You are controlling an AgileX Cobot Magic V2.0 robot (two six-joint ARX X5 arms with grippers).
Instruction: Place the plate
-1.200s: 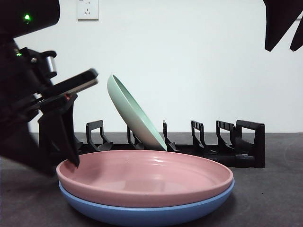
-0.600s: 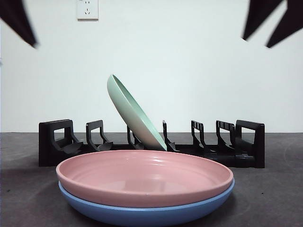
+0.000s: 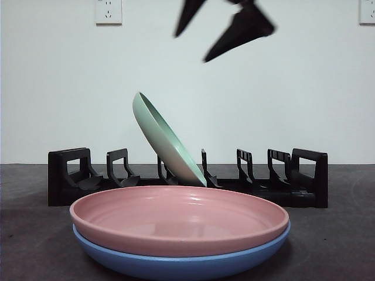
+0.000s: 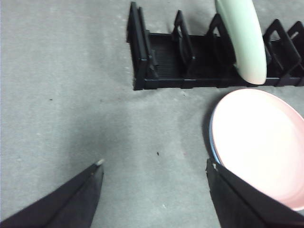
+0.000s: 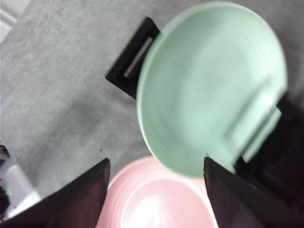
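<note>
A pink plate lies on top of a blue plate at the front of the table. Behind them a green plate leans tilted in a slot of the black rack. My right gripper hangs open high above the green plate, holding nothing; its wrist view shows the green plate and pink plate beyond its jaws. My left gripper is open and empty over bare table, to the side of the pink plate and short of the rack.
The rack has several free slots on either side of the green plate. Grey table surface spreads beside the rack's end. A wall socket sits on the white wall behind.
The left arm has drawn away from the pink plate's edge and left the front view. The right gripper has swung from the top right corner to above the green plate.
</note>
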